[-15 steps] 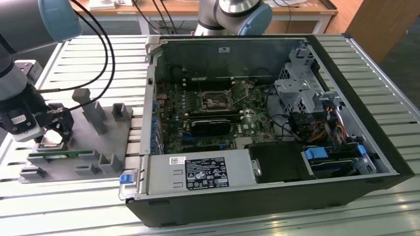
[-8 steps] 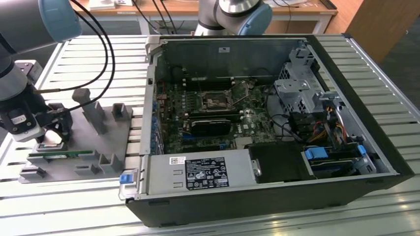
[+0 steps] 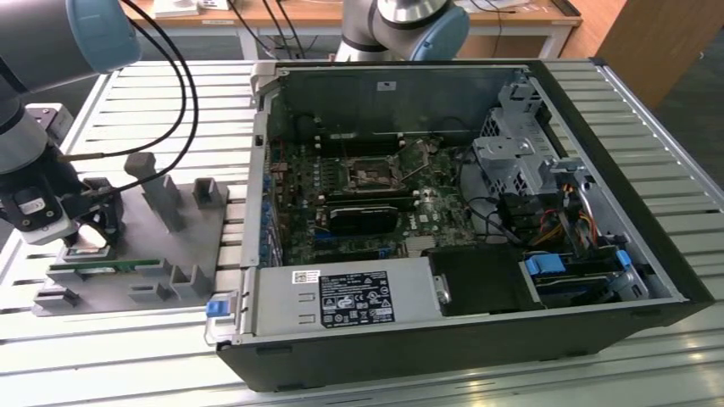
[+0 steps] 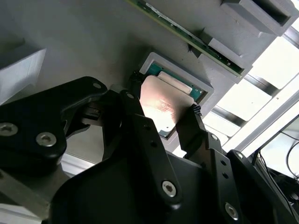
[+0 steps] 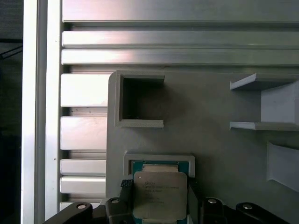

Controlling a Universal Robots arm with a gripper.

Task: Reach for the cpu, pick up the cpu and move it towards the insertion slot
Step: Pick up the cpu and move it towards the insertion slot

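The black pincer [image 4: 165, 101] is closed to the chip's width. Its two fingers [image 4: 134, 99] press against opposite edges of the cpu [image 4: 163, 109], so it appears to have hold of it. An edge grip probably keeps the fingers off the metal lid and the contacts underneath.

The cpu is a square chip with a silver lid, over the green-lined square pocket of a grey holder block [image 5: 215, 140]. I cannot tell whether it has left the pocket floor. The recess probably keeps the chip in a fixed, known spot. Several lines of fine print run across the lid.

In the exterior view, all this is at nine o'clock. A green memory stick [image 3: 108, 264] lies in the same block, just beside the pincer at five o'clock from it.

The insertion slot [image 3: 370, 174] is well apart, towards three o'clock from the pincer. It has a shiny frame and sits on the motherboard inside an open computer case [image 3: 633, 170]. A black label [image 3: 356, 298] with dense print is on the case's power supply at six o'clock. Everything rests on a slatted aluminium tabletop [image 3: 136, 356].
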